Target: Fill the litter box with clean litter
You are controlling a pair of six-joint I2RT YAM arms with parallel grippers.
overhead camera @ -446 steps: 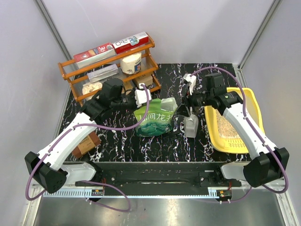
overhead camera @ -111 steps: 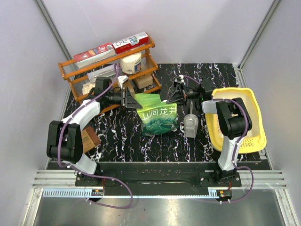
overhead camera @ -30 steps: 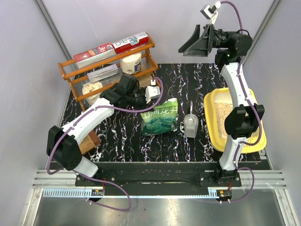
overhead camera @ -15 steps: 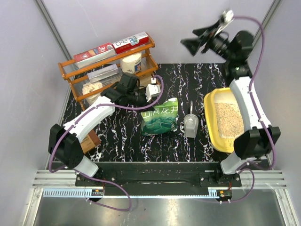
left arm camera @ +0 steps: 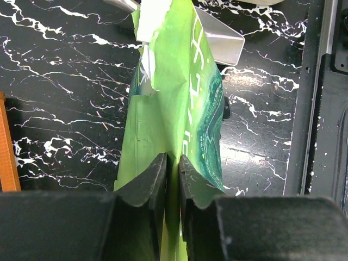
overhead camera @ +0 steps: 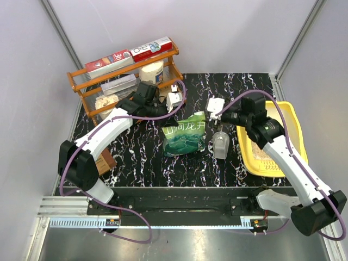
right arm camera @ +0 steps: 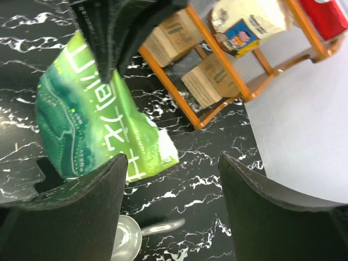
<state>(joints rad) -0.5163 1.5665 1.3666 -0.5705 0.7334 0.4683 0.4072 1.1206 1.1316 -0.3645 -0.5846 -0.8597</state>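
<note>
The green pouch (overhead camera: 185, 136) of clean litter stands mid-table. My left gripper (overhead camera: 163, 115) is shut on its upper left edge, and in the left wrist view the fingers (left arm camera: 157, 174) pinch the pouch (left arm camera: 174, 98) fold tightly. The yellow litter box (overhead camera: 296, 122) lies at the right with pale litter (overhead camera: 262, 155) inside. My right gripper (overhead camera: 216, 120) hangs open between pouch and litter box, just above the grey scoop (overhead camera: 220, 145). In the right wrist view the gripper (right arm camera: 174, 168) holds nothing, with the pouch (right arm camera: 92, 136) to its left and the scoop (right arm camera: 130, 239) below.
The orange wire rack (overhead camera: 128, 81) with boxes and a tub stands at the back left, also seen behind the pouch in the right wrist view (right arm camera: 217, 70). A brown box (overhead camera: 100, 166) lies at the table's left edge.
The right arm has swung down from high at the back to low over the table beside the pouch and scoop, jaws slightly wider. The left gripper keeps its hold on the pouch.
</note>
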